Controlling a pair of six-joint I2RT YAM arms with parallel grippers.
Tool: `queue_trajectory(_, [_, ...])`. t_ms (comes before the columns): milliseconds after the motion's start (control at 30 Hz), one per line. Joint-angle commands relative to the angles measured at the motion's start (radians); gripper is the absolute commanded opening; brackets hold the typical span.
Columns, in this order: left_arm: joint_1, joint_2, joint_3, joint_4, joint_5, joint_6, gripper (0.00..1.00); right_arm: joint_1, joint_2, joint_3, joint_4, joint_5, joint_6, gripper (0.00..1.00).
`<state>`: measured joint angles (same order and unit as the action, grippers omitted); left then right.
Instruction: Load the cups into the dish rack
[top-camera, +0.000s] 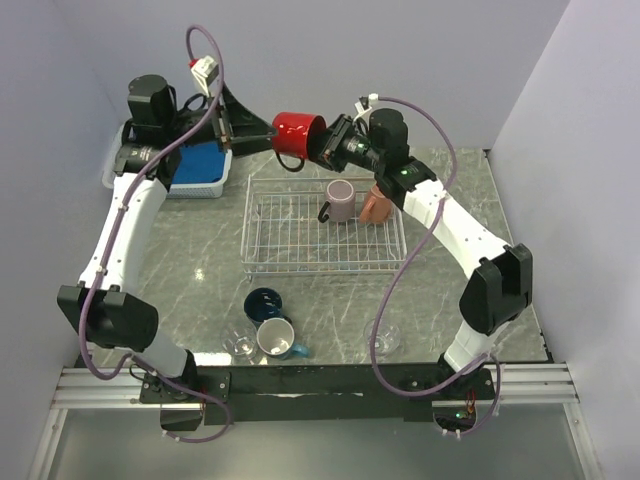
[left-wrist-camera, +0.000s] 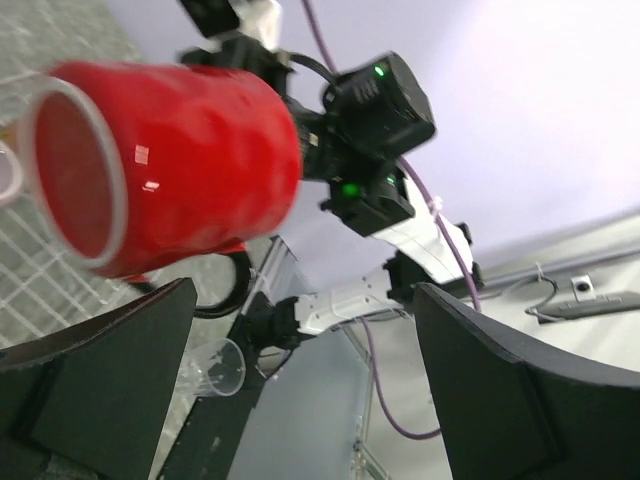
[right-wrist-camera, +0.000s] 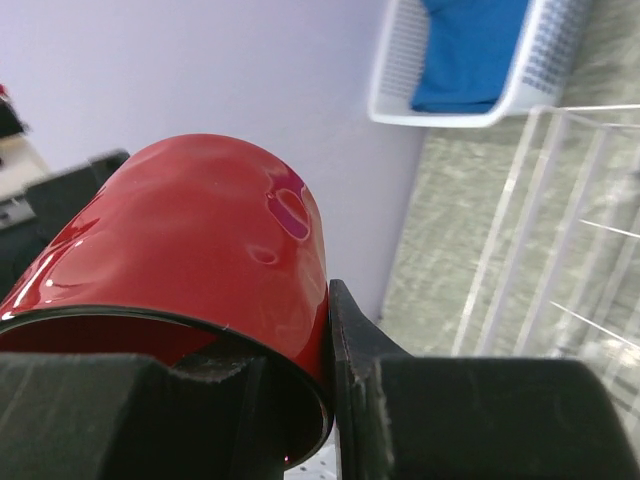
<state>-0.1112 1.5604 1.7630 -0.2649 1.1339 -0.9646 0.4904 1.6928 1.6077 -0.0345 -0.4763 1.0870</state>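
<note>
The right gripper is clenched on the wall of the red mug, one finger inside the rim, one outside. The mug lies on its side in the air above the far edge of the dish rack. The left gripper stands wide open just beside the mug, gripping nothing.

Step in hand, as judged: loading the red mug, possibly through a handover. A mauve mug and a salmon mug sit in the rack.

Next move calls for:
- closing the left gripper on the mug;
- avoiding the mauve mug.
</note>
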Motion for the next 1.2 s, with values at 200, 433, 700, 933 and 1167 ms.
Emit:
queue_trajectory(200, [-0.042, -0.062, -0.045, 0.030, -0.026, 0.004, 0.96, -0.001, 0.011, 0.086, 0.297, -0.088, 0.140, 0.00])
queue_trajectory(433, [-0.013, -0.060, 0.051, -0.008, -0.059, 0.081, 0.96, -0.003, 0.016, 0.139, 0.179, -0.111, 0.053, 0.00])
queue_trajectory(700, [0.042, -0.054, 0.090, -0.030, -0.065, 0.132, 0.96, -0.010, -0.008, 0.124, 0.143, -0.117, 0.022, 0.00])
queue_trajectory(933, [0.019, -0.080, 0.006, -0.039, -0.071, 0.130, 0.96, -0.009, 0.018, 0.167, 0.140, -0.120, 0.027, 0.00])
queue_trajectory(1167, [-0.036, -0.092, -0.057, -0.030, -0.102, 0.138, 0.96, -0.007, 0.047, 0.201, 0.151, -0.119, 0.042, 0.00])
